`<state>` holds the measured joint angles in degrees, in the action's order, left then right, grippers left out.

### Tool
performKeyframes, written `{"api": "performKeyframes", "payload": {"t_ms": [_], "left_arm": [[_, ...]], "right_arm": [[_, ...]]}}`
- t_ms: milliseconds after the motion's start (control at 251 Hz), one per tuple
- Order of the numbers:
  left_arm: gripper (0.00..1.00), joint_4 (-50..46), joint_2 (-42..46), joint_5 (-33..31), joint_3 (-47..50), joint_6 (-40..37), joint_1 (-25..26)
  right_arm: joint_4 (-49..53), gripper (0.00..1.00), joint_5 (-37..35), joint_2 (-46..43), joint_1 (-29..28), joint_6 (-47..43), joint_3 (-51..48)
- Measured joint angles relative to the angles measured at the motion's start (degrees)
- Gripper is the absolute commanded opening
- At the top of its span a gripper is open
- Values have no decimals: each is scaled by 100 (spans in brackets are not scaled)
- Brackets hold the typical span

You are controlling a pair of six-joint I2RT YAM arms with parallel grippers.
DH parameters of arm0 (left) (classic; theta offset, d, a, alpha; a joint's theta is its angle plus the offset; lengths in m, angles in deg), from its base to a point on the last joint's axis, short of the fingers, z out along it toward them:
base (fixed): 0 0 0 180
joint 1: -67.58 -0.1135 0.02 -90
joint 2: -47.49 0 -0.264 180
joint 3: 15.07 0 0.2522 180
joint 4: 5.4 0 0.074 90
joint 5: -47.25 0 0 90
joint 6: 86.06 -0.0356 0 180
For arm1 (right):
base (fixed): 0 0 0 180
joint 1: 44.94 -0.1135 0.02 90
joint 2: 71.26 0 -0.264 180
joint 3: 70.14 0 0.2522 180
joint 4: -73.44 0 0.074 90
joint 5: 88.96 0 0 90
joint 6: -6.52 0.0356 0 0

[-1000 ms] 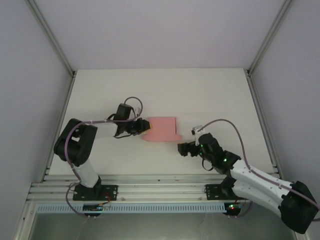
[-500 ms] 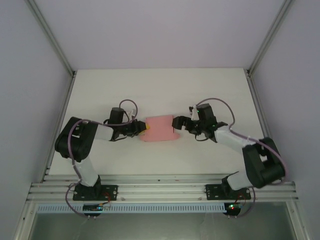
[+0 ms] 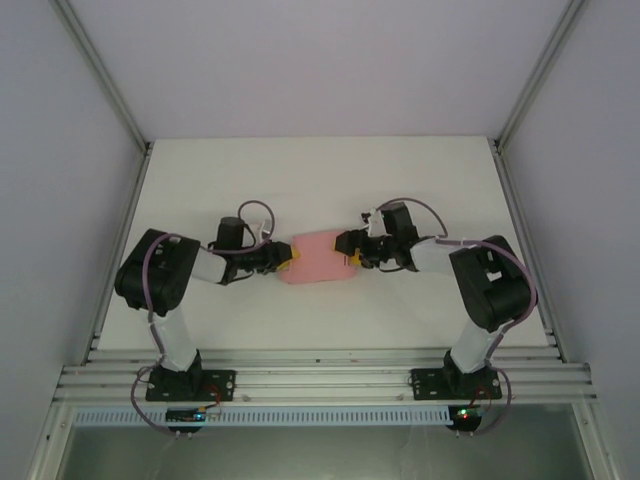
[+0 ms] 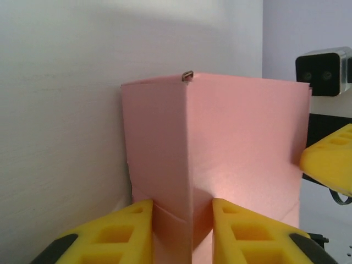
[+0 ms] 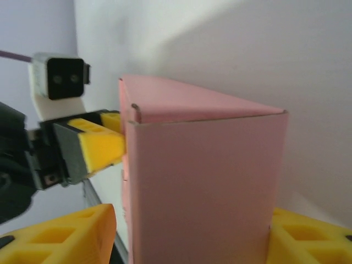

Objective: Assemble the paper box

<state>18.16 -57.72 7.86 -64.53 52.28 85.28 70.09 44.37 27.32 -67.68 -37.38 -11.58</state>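
Observation:
The pink paper box [image 3: 318,258] lies mid-table, folded up into a hollow sleeve [image 4: 220,143] with a sharp crease facing the left wrist camera. My left gripper [image 3: 290,258] is at its left end, and both yellow pads [image 4: 129,231] press the folded end, so it is shut on it [image 4: 181,220]. My right gripper [image 3: 350,250] straddles the box's right end [image 5: 203,181]. One of its pads [image 5: 308,236] touches the paper; the other pad [image 5: 71,236] stands a narrow gap off, so it is open [image 5: 192,236].
The white tabletop [image 3: 320,180] is walled by an aluminium frame, with a rail [image 3: 320,380] along the near edge by the arm bases. Each wrist view shows the other gripper's yellow finger [image 4: 330,159] [image 5: 102,143] across the box.
My right arm swung in from the near right to the box's right end and its jaws narrowed around it. The left gripper stayed at the left end, its jaws easing slightly.

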Motion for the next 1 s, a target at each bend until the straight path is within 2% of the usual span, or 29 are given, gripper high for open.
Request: {"api": "performKeyframes", "payload": {"t_ms": [60, 100, 168, 212, 259, 291, 311, 319, 423, 511, 551, 591, 702, 802, 902, 1002], "left_arm": [[40, 7, 13, -2, -2, -17, -20], [50, -9, 44, -4, -2, -31, -24], [51, -122, 184, -31, -7, -129, -24], [56, -260, 354, -59, -13, -216, -24], [72, -479, 608, -129, -42, -354, -22], [85, -704, 789, -210, -111, -479, -22], [98, -835, 887, -267, -168, -516, -20], [100, -907, 929, -293, -195, -588, -20], [100, -1818, 1528, -826, -658, -1099, -17], [100, -2490, 2107, -1421, -949, -1794, 50], [100, -2699, 2376, -1733, -1001, -2218, 170], [100, -2896, 2651, -2094, -1021, -2728, 411], [100, -3412, 3209, -2830, -1043, -4183, 1399], [100, -3744, 3491, -3436, -1043, -5372, 2271], [100, -3998, 3526, -4054, -1080, -6236, 2793], [100, -4234, 3322, -4710, -1213, -6861, 3158]], "right_arm": [[-177, 54, 63, -2, 20, 133, -7], [-256, 54, 83, -17, 31, 225, -15], [-284, 41, 98, -96, 55, 315, -42], [-264, 40, 98, -177, 70, 361, -59], [-232, 41, 105, -293, 103, 391, -85], [-192, 43, 103, -367, 129, 407, -92], [-173, 44, 105, -413, 144, 415, -92], [-162, 44, 103, -433, 151, 426, -92], [-22, 44, 107, -695, 254, 553, -92], [291, 51, 107, -922, 350, 761, -57], [568, 40, 111, -994, 409, 839, 24], [918, 35, 144, -1025, 494, 896, 160], [1980, 37, 472, -1005, 804, 1185, 638], [2542, 38, 984, -914, 1064, 1467, 901], [3185, 35, 1419, -734, 1241, 1558, 1071], [4000, 36, 1609, -562, 1349, 1384, 1331]]}}
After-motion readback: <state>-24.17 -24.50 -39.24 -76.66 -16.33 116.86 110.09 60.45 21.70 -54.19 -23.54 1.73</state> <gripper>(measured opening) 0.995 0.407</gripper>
